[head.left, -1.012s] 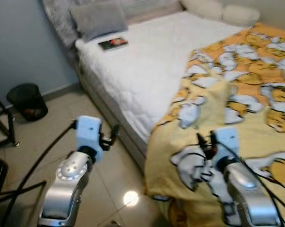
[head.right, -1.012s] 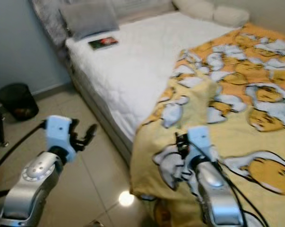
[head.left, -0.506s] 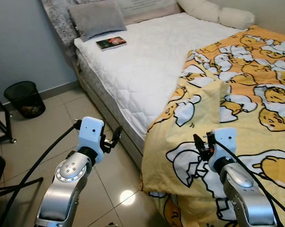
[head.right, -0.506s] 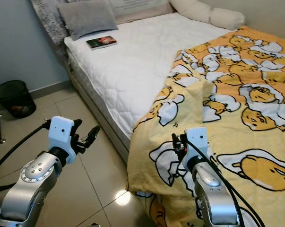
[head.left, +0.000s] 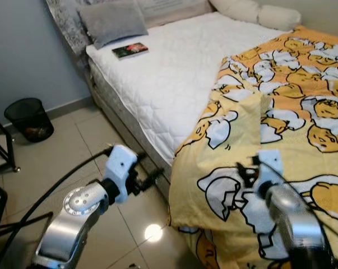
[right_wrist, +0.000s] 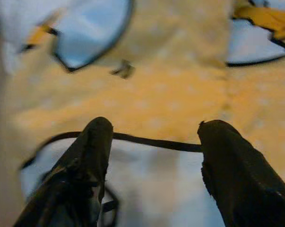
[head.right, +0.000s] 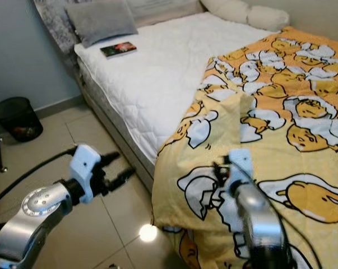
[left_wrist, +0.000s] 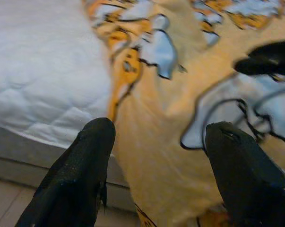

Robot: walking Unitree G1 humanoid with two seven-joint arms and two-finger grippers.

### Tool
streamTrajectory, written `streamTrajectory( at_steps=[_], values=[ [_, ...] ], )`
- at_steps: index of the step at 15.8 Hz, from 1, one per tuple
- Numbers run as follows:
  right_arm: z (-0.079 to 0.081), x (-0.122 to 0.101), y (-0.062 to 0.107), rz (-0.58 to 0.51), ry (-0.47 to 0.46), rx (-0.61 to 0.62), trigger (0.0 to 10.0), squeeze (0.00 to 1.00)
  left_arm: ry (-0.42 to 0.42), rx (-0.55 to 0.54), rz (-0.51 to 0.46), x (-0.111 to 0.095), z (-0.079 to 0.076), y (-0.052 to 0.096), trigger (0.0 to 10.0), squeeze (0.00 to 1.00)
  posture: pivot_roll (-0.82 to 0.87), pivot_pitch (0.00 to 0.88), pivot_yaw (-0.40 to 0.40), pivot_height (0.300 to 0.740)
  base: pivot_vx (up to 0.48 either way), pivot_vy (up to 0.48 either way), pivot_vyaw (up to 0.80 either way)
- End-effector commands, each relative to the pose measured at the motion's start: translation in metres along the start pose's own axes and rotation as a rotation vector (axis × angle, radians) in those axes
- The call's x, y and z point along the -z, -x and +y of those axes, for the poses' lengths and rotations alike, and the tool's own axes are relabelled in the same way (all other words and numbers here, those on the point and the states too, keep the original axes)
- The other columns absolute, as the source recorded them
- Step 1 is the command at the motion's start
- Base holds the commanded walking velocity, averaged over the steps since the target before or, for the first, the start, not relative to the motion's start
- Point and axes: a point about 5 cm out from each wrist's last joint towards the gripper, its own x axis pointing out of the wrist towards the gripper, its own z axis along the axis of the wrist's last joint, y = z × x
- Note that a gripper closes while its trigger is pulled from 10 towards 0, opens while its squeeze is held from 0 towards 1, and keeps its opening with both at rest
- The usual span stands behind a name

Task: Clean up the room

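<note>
Both grippers spread: left gripper [head.right: 117, 171] beside the bed [head.left: 174, 84], right gripper [right_wrist: 154, 156] over the yellow blanket [head.left: 292, 140]

Home bedroom. Bed [head.left: 174, 84] with white quilted mattress takes up the view from 12 to 3 o'clock; yellow cartoon-print blanket [head.left: 281, 123] drapes over its near end at 3 to 5 o'clock. Grey pillow [head.left: 112, 21] and cream pillows [head.left: 258, 12] at the head, around 12 o'clock, small book [head.left: 130, 51] just below the grey one. Black mesh wastebasket [head.left: 28, 119] at 9 o'clock on glossy beige tile floor [head.left: 62, 151], against a pale blue-grey wall [head.left: 23, 50].
</note>
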Motion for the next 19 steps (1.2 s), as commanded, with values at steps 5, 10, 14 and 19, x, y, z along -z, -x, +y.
streamTrajectory(
  at_steps=[5,10,14,19],
  values=[
    [-0.025,0.003,-0.025,0.07,-0.029,0.119,10.0,1.0,-0.052,0.084,0.037,-0.003,0.007,0.002,10.0,0.0,0.01,0.0,0.077,0.74,0.0,0.0,0.0],
    [-0.045,0.014,-0.026,0.126,-0.067,0.2,10.0,0.0,-0.056,0.137,0.042,-0.004,0.004,0.002,10.0,0.0,0.01,0.0,0.091,0.74,0.0,0.0,0.0],
    [-0.049,0.026,-0.025,0.168,-0.09,0.231,3.1,0.0,-0.065,0.166,0.05,-0.004,0.005,0.003,10.0,0.0,0.02,0.0,0.098,0.74,0.0,0.0,0.0],
    [-0.045,0.023,-0.028,0.149,-0.11,0.213,0.0,0.0,-0.077,0.175,0.053,-0.005,0.007,0.001,10.0,0.0,0.01,0.0,0.098,0.74,0.0,0.0,0.0]
  ],
)
